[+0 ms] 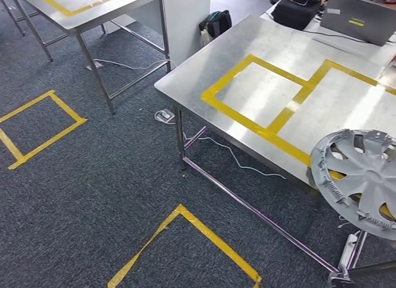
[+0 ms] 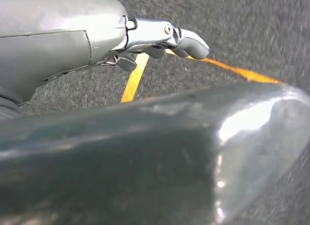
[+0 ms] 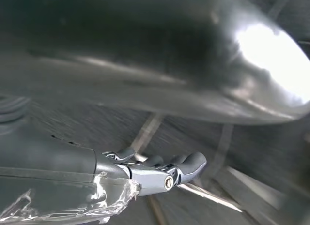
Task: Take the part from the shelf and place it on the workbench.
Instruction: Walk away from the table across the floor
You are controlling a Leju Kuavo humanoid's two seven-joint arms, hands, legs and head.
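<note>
The hubcap, a grey wheel cover and evidently the part, lies at the table's near right corner. It sits over the yellow tape marking the nearer box, and its rim appears to hang past the table's front edge. It does not rest wholly on the table, and the picture's edge cuts it off. Judging from that, the placing step looks done or nearly done, and no shelf is in sight. The left hand hangs over the carpet beside the table, fingers stretched out straight and holding nothing. The right hand likewise hangs with fingers extended, only slightly bent, and empty. If anything is left to do, the next move would call for nudging the hubcap further in from the table's edge so that it cannot tip off. Being a disc, the hubcap has no long axis. It lies roughly flat, its spoked outer face turned up and its clips showing round the rim.
</note>
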